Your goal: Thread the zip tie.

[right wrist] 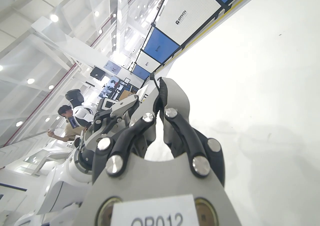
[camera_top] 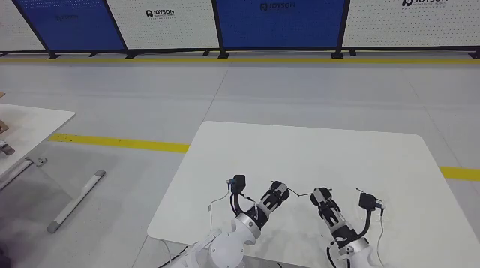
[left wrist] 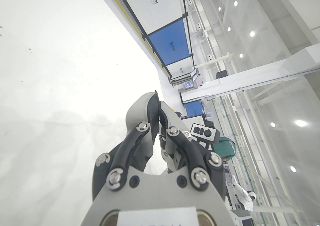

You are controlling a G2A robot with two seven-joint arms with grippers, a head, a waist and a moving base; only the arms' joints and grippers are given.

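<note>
My left hand (left wrist: 158,103) and right hand (right wrist: 160,88) each pinch an end of the thin black plastic zip tie (right wrist: 152,78), so I judge the threading not yet started.

Same dark logo + wordmark printed on each partition panel behind the desk (camera_top: 300,155): white panel (camera_top: 160,13), blue panel (camera_top: 277,5), far white panel (camera_top: 425,1). On the left blue panel (camera_top: 67,16) it's too faint to read. Right wrist label (right wrist: 152,212) has a letters+digits code, btm part cut off; left wrist label (left wrist: 156,217) print unreadable.
</note>
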